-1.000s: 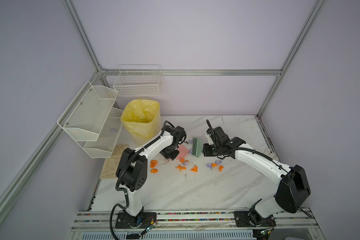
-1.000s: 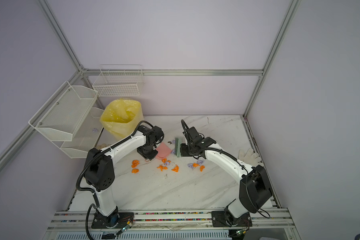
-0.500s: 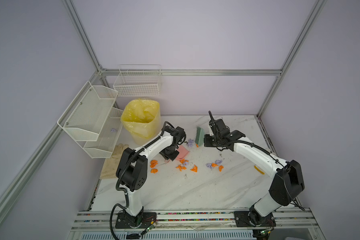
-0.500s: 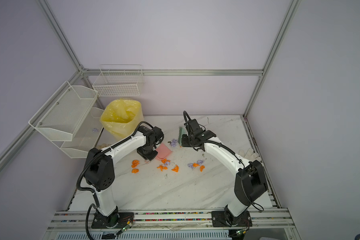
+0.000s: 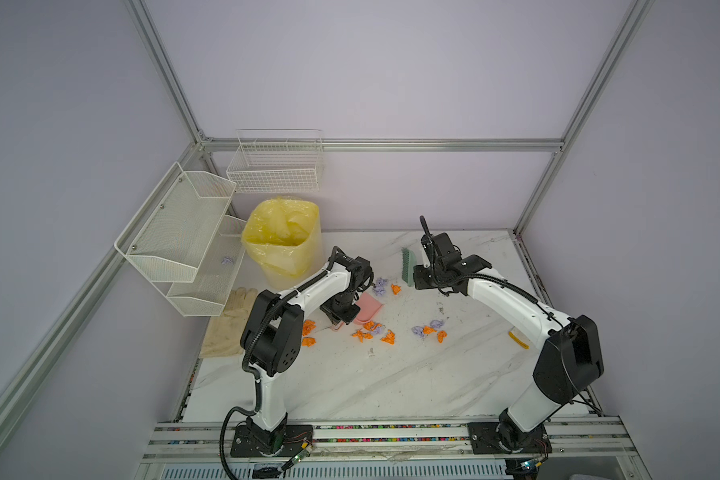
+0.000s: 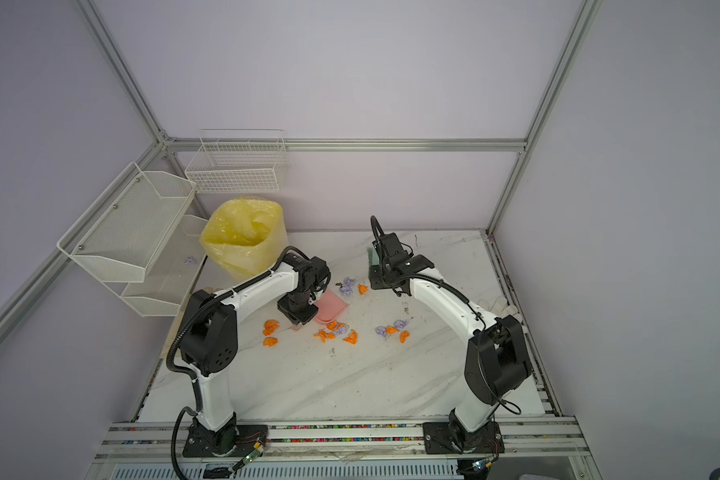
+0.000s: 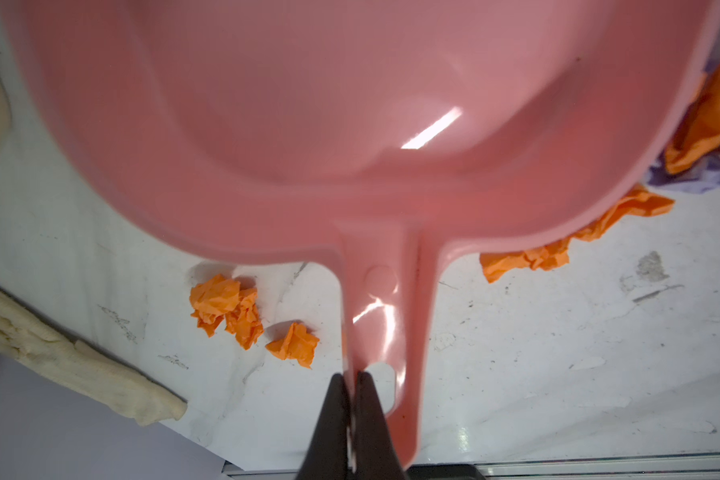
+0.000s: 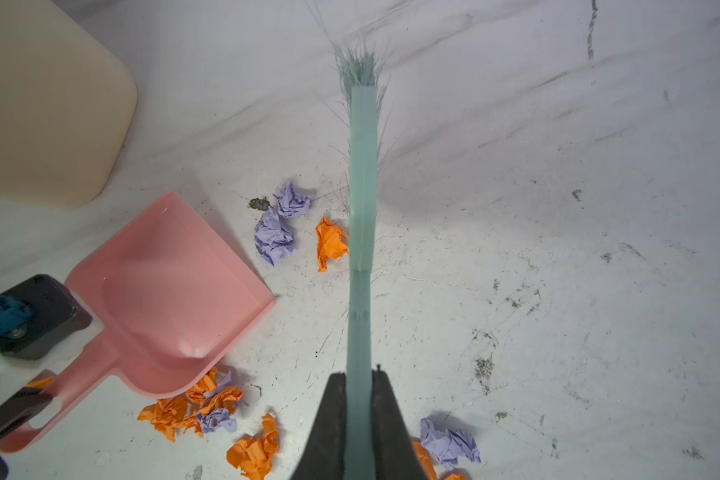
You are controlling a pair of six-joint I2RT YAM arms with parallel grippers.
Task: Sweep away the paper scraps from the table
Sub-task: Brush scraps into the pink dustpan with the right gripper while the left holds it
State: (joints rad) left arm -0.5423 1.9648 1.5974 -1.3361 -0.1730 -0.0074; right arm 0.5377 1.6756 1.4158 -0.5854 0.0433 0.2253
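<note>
Orange and lilac paper scraps lie on the marble table [image 5: 391, 382]: a cluster [image 5: 373, 332] just in front of the pink dustpan [image 5: 368, 309], another [image 5: 429, 330] to the right, two orange wads [image 5: 308, 328] left. My left gripper [image 7: 353, 376] is shut on the dustpan's handle [image 7: 385, 316]. My right gripper [image 8: 360, 374] is shut on the green brush [image 8: 362, 166], which stands near the back [image 5: 408, 266]. Two lilac scraps [image 8: 273, 237] and an orange scrap [image 8: 329, 243] lie between the brush and the dustpan's mouth [image 8: 208, 253].
A yellow-lined bin [image 5: 283, 237] stands at the back left beside white wire racks [image 5: 184, 232]; one lilac wad [image 5: 226, 260] sits in the lower rack. A beige glove [image 5: 225, 328] lies at the left edge, a thin yellow strip [image 5: 518, 338] near the right edge.
My right arm has carried the brush away from the dustpan toward the back of the table. The left arm and dustpan have moved only slightly.
</note>
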